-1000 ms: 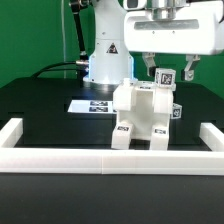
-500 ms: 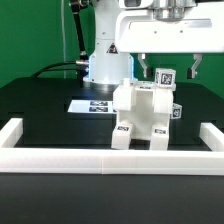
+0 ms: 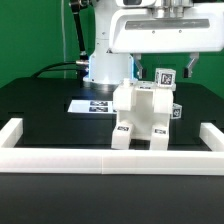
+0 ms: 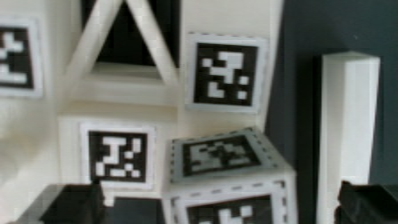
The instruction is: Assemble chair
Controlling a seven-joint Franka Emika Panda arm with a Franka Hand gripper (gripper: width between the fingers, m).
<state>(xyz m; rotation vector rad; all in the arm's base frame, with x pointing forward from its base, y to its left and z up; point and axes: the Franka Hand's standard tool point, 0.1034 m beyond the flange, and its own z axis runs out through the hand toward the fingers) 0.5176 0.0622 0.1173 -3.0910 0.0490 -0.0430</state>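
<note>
The chair (image 3: 145, 112) is a joined white blocky piece with several black-and-white tags. It stands upright on the black table just behind the front rail. A tagged part (image 3: 165, 76) sticks up at its top on the exterior view's right. My gripper (image 3: 161, 64) hangs open and empty just above the chair, with one finger to each side of that top part and touching nothing. In the wrist view the chair's tagged faces (image 4: 222, 70) fill the picture. My gripper (image 4: 217, 206) shows only its dark fingertips (image 4: 71, 205) wide apart at the edge.
A low white border rail (image 3: 100, 160) runs along the front and both sides of the table. The marker board (image 3: 88, 104) lies flat behind the chair on the exterior view's left. The arm's white base (image 3: 103, 60) stands at the back. A white bar (image 4: 347, 110) shows beside the chair in the wrist view.
My gripper has turned at the same height above the chair, still open. The chair has not moved.
</note>
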